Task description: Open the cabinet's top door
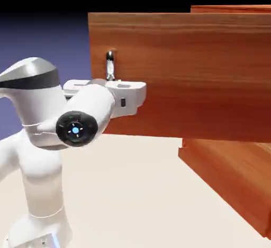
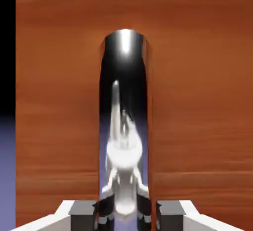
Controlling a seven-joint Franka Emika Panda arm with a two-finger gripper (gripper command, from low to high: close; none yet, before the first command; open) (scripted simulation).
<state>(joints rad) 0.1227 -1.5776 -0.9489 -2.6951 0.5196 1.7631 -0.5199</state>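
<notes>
The top door (image 1: 201, 77), a reddish-brown wood panel, stands swung out from the cabinet (image 1: 238, 183), whose lower panel shows at the lower right. Near the door's left edge sits the silver handle (image 1: 110, 61), a short upright bar. My gripper (image 1: 111, 81) reaches it from the left, and the white hand covers the bar's lower end. In the hand view the handle (image 2: 126, 101) fills the middle as a tall mirror-like bar. My gripper (image 2: 126, 215) is shut on it, with a grey fingertip (image 2: 81, 215) pressed close on each side. Wood grain of the door (image 2: 202, 101) fills the rest.
The white arm's elbow and forearm (image 1: 79, 125) hang in front of the door's lower left corner. The pale tabletop (image 1: 137, 188) stretches below, with the cabinet's lower panel along its right side.
</notes>
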